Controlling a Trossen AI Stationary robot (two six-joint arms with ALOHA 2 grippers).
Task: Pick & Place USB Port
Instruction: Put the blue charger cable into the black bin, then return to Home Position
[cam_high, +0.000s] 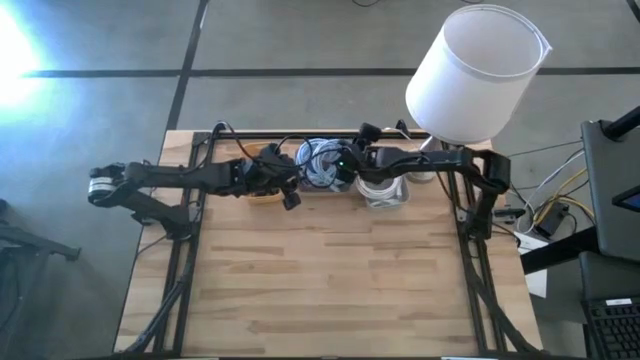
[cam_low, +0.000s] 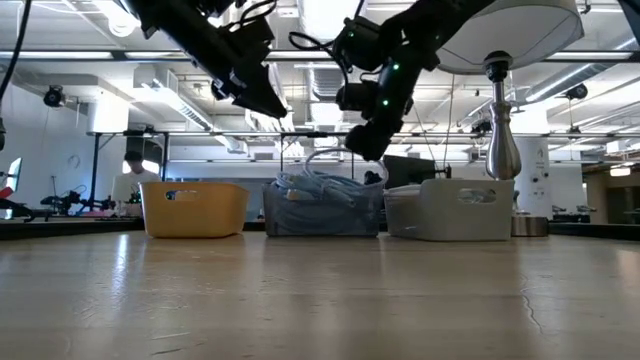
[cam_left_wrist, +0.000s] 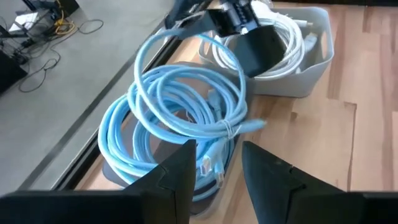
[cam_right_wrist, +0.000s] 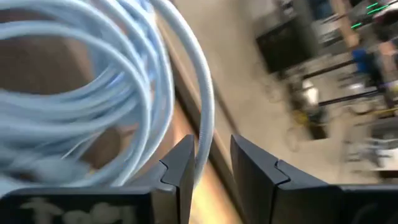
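Note:
A coil of light blue cable (cam_left_wrist: 180, 112) lies in the middle bin (cam_low: 322, 215) at the table's far edge, with one loop raised above the rest. It also shows in the high view as cable (cam_high: 318, 160) and in the low view as cable (cam_low: 320, 185). My right gripper (cam_low: 362, 148) hangs just over this bin and is still part open around that loop; the left wrist view shows the right gripper (cam_left_wrist: 186, 22) at the coil's top. My left gripper (cam_left_wrist: 217, 171) is open and hovers above and to the left of the bin, touching nothing; it is also seen in the high view (cam_high: 290, 195). My right gripper (cam_right_wrist: 211, 162) has a single strand of the coil's outer loop (cam_right_wrist: 205, 112) between its two fingers. It comes at it from above, slanting down. The strand runs through the gap and the loop (cam_left_wrist: 152, 50) stands raised, while the rest of the coil lies in the bin.
A yellow bin (cam_low: 195, 208) stands left of the middle bin, and a pale bin (cam_low: 447, 208) holding white cables (cam_left_wrist: 286, 37) stands right of it. A lamp with a white shade (cam_high: 478, 70) is at the far right corner. Bare wooden table (cam_high: 330, 290) spreads toward the near edge.

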